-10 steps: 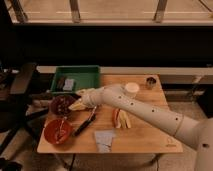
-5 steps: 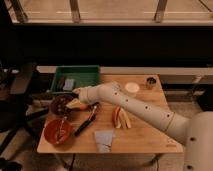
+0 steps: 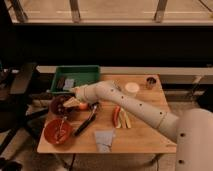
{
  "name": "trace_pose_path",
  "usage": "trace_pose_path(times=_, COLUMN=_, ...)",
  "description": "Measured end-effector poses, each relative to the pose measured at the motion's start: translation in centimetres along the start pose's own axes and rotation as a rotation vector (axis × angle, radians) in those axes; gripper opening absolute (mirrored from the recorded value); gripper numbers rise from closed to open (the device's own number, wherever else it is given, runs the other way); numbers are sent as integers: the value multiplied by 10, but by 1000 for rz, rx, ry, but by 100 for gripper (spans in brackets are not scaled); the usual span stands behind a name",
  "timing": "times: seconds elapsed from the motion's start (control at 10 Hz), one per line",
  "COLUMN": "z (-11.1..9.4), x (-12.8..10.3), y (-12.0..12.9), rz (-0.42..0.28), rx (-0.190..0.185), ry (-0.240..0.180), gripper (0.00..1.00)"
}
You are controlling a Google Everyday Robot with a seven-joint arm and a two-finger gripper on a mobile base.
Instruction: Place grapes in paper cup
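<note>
Gripper [image 3: 69, 103]: open, fingers spread just above the grapes.
Grapes [image 3: 58, 105]: at the gripper's tips, in a dark bowl [image 3: 54, 111].
Paper cup [image 3: 132, 89]: well apart from the gripper, back beyond the arm.

A wooden table [image 3: 145, 137] stands below a dark wall and a row of windows. At its back left edge sits a green tray [image 3: 80, 73] holding a dark item and a grey one. A red bowl [image 3: 56, 132] with a utensil lying in it rests at the front left corner. Just right of it lies a long black utensil [image 3: 86, 122], angled toward an orange fruit [image 3: 83, 106]. A grey napkin [image 3: 104, 140] lies near the front edge, red and yellow strips [image 3: 120, 117] lie mid-table, and a small dark can [image 3: 151, 81] stands at the back right.
</note>
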Motion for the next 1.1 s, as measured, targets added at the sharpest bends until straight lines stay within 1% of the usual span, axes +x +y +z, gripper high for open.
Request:
trace_pose_path(times=0.4, z=0, x=1, y=-1, rz=-3, rx=-1, ry=-1, gripper=65)
trace_pose_path(times=0.7, z=23, x=-8, y=0, rz=-27, rx=-22, ry=-10, gripper=65)
trace_pose_path(times=1.1, z=34, x=-10, y=-6, rz=-38, rx=-39, ry=-14, gripper=65)
